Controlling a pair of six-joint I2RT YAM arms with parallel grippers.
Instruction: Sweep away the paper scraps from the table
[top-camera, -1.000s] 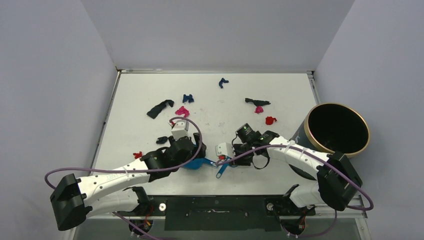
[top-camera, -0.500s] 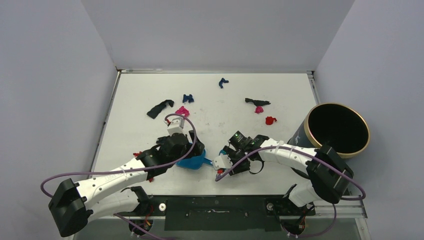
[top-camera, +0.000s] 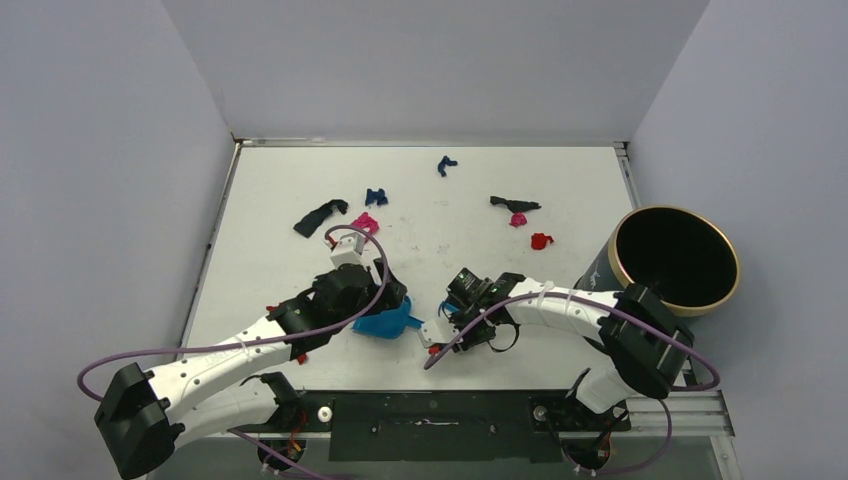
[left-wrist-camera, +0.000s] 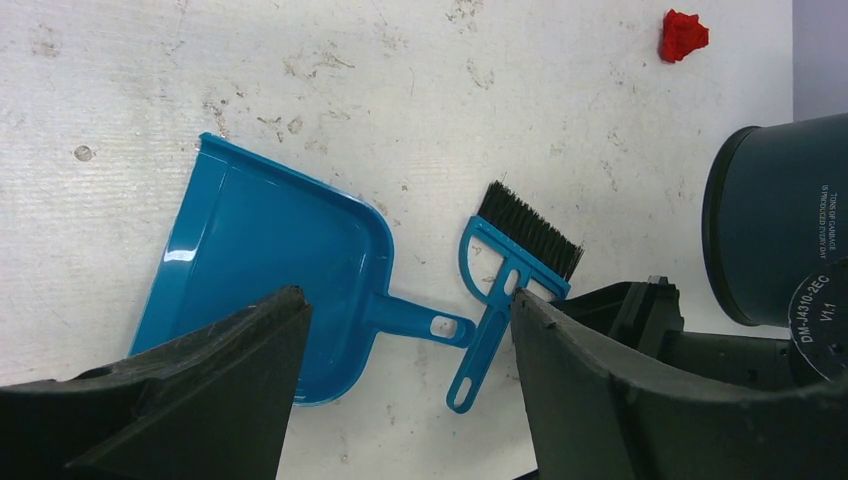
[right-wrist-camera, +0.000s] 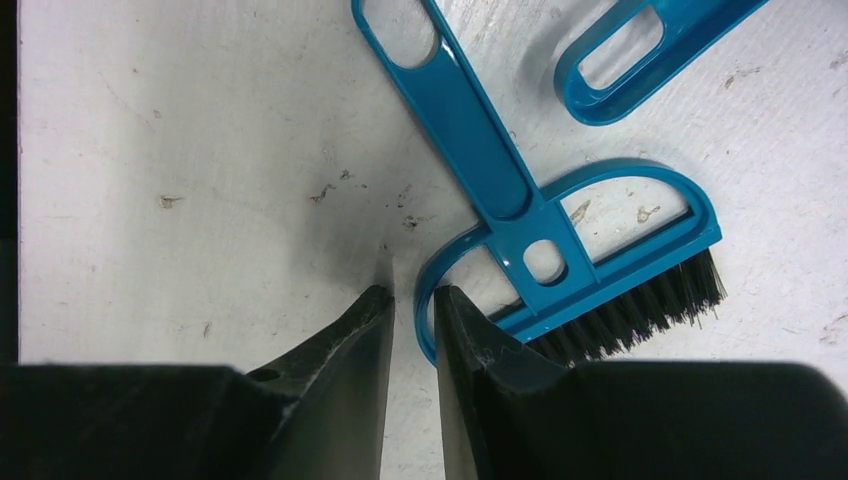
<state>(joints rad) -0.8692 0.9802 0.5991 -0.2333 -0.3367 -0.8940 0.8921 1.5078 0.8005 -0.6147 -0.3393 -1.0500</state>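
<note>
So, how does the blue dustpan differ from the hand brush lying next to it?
The dustpan is much the bigger, a broad open scoop; the brush is a narrow piece with an arched frame. The brush carries black bristles; the dustpan has none. The dustpan's handle is short and stubby, the brush's is longer and thinner. Both are blue plastic, lie flat on the table, and have a slotted hole at the handle's end.
</note>
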